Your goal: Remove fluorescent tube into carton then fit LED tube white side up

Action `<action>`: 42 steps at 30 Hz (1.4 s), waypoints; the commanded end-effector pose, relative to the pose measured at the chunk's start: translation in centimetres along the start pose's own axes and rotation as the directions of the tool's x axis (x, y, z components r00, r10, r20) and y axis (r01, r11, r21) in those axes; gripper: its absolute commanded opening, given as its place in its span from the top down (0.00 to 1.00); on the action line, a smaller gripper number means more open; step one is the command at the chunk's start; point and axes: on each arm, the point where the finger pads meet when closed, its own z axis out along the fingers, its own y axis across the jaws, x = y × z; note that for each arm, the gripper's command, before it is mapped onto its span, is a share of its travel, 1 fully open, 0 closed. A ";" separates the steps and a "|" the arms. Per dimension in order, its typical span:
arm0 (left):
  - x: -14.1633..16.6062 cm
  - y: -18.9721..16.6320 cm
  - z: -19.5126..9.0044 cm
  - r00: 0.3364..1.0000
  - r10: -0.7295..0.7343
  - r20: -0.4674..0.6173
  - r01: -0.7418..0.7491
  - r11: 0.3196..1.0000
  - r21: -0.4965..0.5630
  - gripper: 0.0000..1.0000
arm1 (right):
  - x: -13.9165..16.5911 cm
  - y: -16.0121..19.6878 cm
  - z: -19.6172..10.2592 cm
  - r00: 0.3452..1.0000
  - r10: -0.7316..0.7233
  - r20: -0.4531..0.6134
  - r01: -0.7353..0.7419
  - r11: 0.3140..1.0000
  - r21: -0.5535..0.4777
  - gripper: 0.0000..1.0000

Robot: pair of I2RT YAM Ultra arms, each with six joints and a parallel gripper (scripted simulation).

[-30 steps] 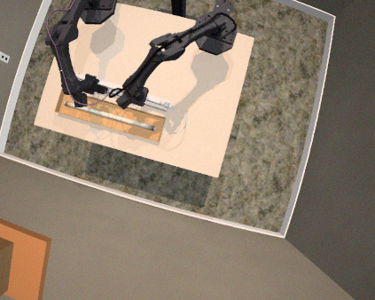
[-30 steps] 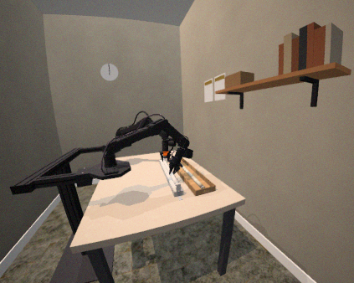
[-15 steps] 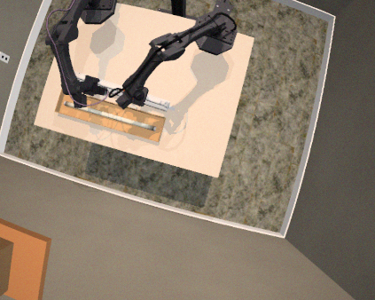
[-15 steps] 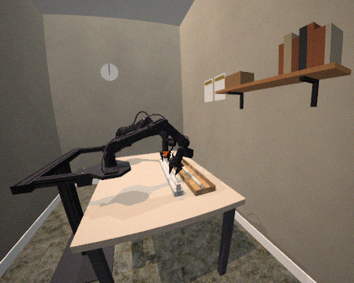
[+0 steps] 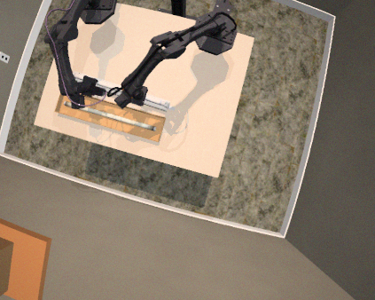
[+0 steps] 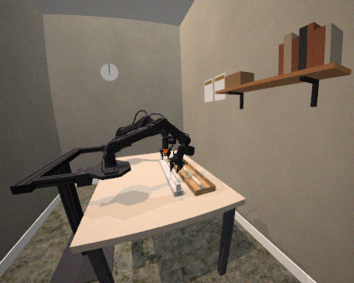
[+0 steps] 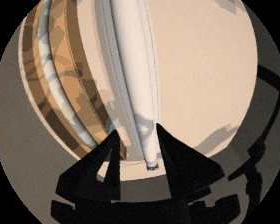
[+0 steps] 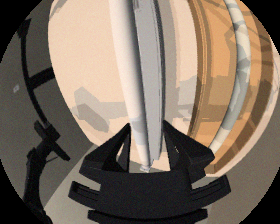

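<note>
The LED tube (image 7: 136,60) (image 8: 123,60) (image 5: 158,103) lies along the light fixture (image 6: 175,186) (image 7: 107,50) (image 8: 148,60) with white surface showing. I cannot tell whether its ends are locked. My left gripper (image 5: 122,101) (image 7: 136,130) and right gripper (image 5: 91,90) (image 8: 146,125) are both open. Each has its fingers on either side of the LED tube, the right one near one end of the fixture and the left one further along. The old mottled tube (image 5: 121,119) (image 6: 196,177) (image 7: 51,85) (image 8: 241,75) lies flat on the floor of the brown carton (image 5: 112,127) (image 6: 203,188) (image 7: 78,80) (image 8: 211,65), which runs parallel beside the fixture.
The carton sits flat on the bench (image 5: 200,133) (image 6: 147,218), close to the edge on the wall side. The arm bases and a black frame (image 6: 51,172) stand on the opposite side. A wide stretch of bench lies beyond the fixture's far end.
</note>
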 end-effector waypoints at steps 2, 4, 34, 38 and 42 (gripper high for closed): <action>-1.2 0.0 -3.6 1.000 0.013 0.013 -0.012 1.000 -0.019 0.51 | 0.1 0.3 -4.2 1.000 -0.005 0.021 0.005 1.000 0.013 0.51; -1.1 0.1 -4.3 1.000 0.011 0.013 -0.011 1.000 -0.019 0.51 | 0.3 0.4 -3.7 1.000 -0.002 0.015 0.002 1.000 -0.014 0.51; 1.2 4.6 -10.3 0.969 -0.186 0.160 0.212 0.963 -0.168 0.51 | 0.1 -2.4 -10.4 0.981 0.165 0.099 -0.185 0.948 0.257 0.51; 2.8 6.6 -14.5 0.923 -0.285 0.259 0.346 0.908 -0.237 0.51 | -0.9 -2.9 -14.4 0.956 0.227 0.186 -0.283 0.883 0.374 0.51; 3.1 5.5 -14.2 0.903 -0.329 0.276 0.392 0.894 -0.217 0.51 | -1.2 -2.3 -14.4 0.938 0.271 0.216 -0.337 0.858 0.387 0.51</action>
